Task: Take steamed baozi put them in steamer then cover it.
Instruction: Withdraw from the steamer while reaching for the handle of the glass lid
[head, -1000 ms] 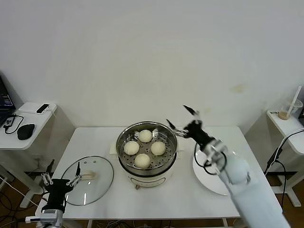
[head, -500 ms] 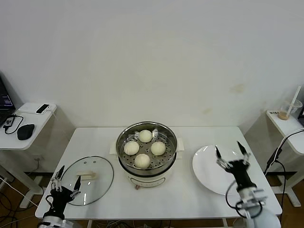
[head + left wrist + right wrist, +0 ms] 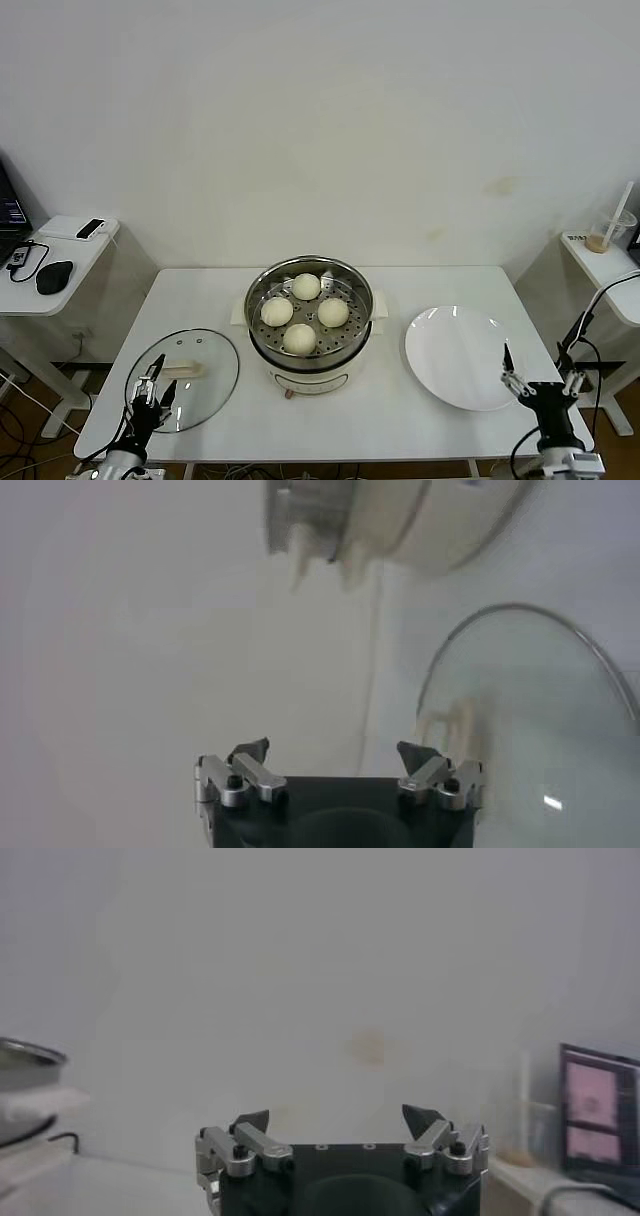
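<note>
- The table [image 3: 400, 420] carries everything, with the steamer [image 3: 309, 318] near its middle and open to the air.
- The steamer holds all four steamed baozi [image 3: 300, 338] on its perforated tray, so loading looks finished and only covering remains.
- The white plate [image 3: 455, 365] lies bare on the robot's right of the pot.
- The cover [image 3: 205, 372] lies flat on the table to the robot's left of the steamer, well apart from it, its cream handle [image 3: 184, 369] facing up.
- The left gripper [image 3: 153, 393] hangs above the cover's left part with jaws spread wide and nothing between them (it is the obvious arm for the lid).
- To do this well, it should centre over the handle, line its jaws across the handle's narrow sides, and come straight down before closing; a grab at the glass rim would likely slip.
- Lift level, carry across, and settle the metal rim evenly onto the pot.
- The right gripper [image 3: 541, 378] waits well above the table's right front corner, spread wide and empty.
</note>
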`<move>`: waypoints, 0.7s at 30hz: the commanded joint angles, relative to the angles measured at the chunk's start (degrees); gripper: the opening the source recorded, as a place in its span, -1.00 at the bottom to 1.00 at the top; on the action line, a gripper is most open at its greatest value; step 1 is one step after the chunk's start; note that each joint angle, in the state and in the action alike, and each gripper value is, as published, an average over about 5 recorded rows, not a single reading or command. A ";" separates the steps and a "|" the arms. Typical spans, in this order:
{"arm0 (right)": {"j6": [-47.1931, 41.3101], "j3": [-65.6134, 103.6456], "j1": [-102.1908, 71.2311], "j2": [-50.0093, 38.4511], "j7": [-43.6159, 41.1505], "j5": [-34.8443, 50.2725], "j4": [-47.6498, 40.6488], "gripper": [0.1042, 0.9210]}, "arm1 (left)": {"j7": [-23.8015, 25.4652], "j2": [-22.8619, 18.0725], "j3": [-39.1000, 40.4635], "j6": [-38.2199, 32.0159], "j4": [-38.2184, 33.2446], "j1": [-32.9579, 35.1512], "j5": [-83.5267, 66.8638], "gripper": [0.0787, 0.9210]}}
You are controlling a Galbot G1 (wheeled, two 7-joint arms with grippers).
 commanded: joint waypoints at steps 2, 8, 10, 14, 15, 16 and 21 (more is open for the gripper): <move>1.40 2.89 -3.17 2.16 0.78 -1.46 0.31 0.76 | 0.22 1.42 1.72 -0.19 9.16 -8.21 6.51 0.77; 1.62 3.40 -2.39 2.63 0.83 -1.61 -1.27 0.76 | 0.73 1.58 2.52 -0.14 12.03 -12.55 6.29 0.77; 1.68 3.18 -2.37 2.85 0.80 -1.76 -1.41 0.76 | 0.79 1.50 2.91 -0.13 13.16 -13.88 6.38 0.77; 1.66 3.01 -2.35 3.19 0.76 -1.98 -1.58 0.76 | 0.74 1.45 3.44 -0.14 15.46 -16.34 6.46 0.77; 1.66 3.02 -2.33 3.22 0.76 -2.05 -1.64 0.76 | 0.71 1.46 3.53 -0.15 16.10 -17.01 6.45 0.77; 1.64 3.02 -2.31 3.24 0.76 -2.11 -1.71 0.76 | 0.70 1.45 3.61 -0.16 16.65 -17.60 6.41 0.77; 1.88 2.61 -2.15 3.56 0.75 -3.01 -2.63 0.76 | 0.82 1.20 4.04 -0.37 19.32 -19.97 5.92 0.77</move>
